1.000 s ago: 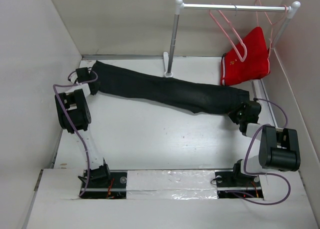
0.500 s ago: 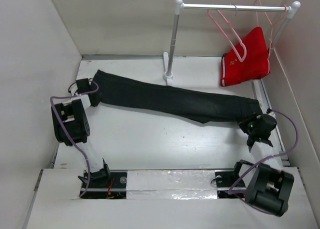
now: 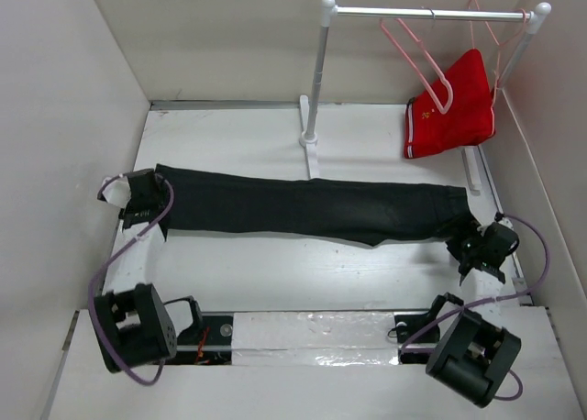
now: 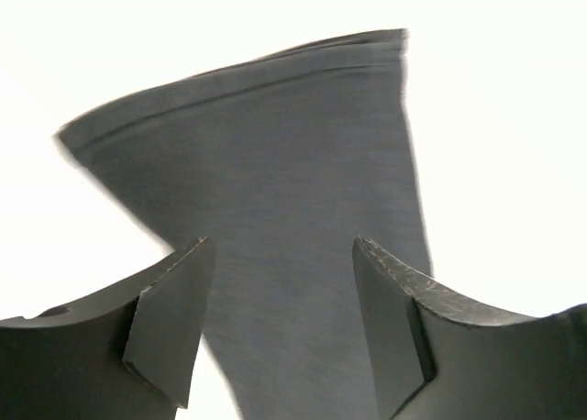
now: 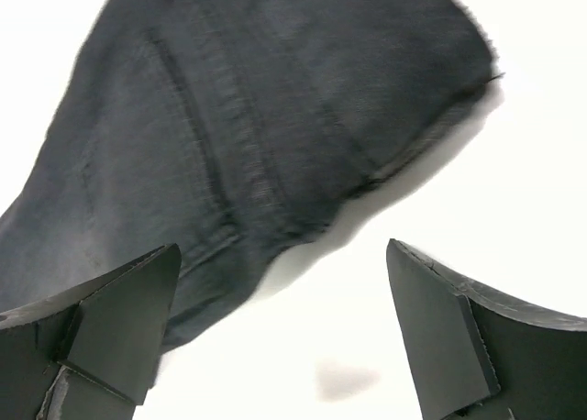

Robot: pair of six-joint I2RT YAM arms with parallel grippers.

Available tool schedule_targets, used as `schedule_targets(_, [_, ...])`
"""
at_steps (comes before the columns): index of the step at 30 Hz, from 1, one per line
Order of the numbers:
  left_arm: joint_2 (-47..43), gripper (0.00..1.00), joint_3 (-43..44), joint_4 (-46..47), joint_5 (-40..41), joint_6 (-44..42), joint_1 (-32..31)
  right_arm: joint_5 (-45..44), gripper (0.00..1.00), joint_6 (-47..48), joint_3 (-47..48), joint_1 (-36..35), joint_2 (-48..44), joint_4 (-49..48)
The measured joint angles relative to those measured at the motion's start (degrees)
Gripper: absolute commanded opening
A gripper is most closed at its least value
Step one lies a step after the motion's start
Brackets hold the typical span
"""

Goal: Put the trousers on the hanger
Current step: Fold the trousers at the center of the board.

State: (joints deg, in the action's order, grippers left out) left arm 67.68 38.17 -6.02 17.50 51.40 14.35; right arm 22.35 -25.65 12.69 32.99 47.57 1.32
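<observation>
Trousers (image 3: 303, 209): lying in one long dark strip across the table (image 3: 275, 273), an end at each gripper and well apart from the hanger.
Left gripper (image 4: 280, 246): standing with its jaws apart and gripping nothing, while the hem end of the trousers is running out between its fingers (image 4: 170, 328).
Right gripper (image 5: 282, 250): holding its jaws wide apart and hovering just beside the other end of the trousers, where a stitched pocket seam is showing. Bare table is lying between its fingers (image 5: 119, 328).
Why laid so: the cloth is lying straight and nearly flat. This is probably so that it is ready to be picked up at the middle or folded over the hanger's bar.
Hanger (image 3: 413, 62): hanging empty from the rail (image 3: 431, 13) at the far right, just beside the red shorts (image 3: 454, 104) on their own hanger.
Step in hand: the trousers are seemingly about to be gripped at both ends, with the hanger not yet fetched.
Hard to make out: the button and waistband are not showing, and it is unclear whether the two legs are lying stacked. Whether the left fingers are touching the cloth cannot be told, and the table is washing out to white in both wrist views.
</observation>
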Motion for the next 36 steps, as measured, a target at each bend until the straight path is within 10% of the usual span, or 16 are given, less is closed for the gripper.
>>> schedule_targets(4, [-9.4,0.42,1.6,3.2,-1.0,-2.2,-5.0,1.1,1.00,-0.2,-0.9,5.9,2.3,-2.7])
schedule_targets(9, [-10.6,0.00,9.3,10.2,-3.3,-4.9,-20.2,1.3,1.00,-3.5,-1.3,10.3,4.6,-7.2])
schedule_targets(17, [4.5,0.00,9.2,17.9,-0.3,-8.1,-50.2,-1.6,0.79,-9.9,1.5,1.3,18.8,-20.6])
schedule_targets(22, [14.3,0.00,8.2,19.8,4.2,-10.0,-62.5,-3.3,0.00,-14.9,0.1,0.2,24.3,-28.4])
schedule_targets(36, [24.5,0.00,4.4,28.6,8.4,-11.5,-67.0,-9.2,0.00,-0.5,11.6,-23.5,-5.0,-7.6])
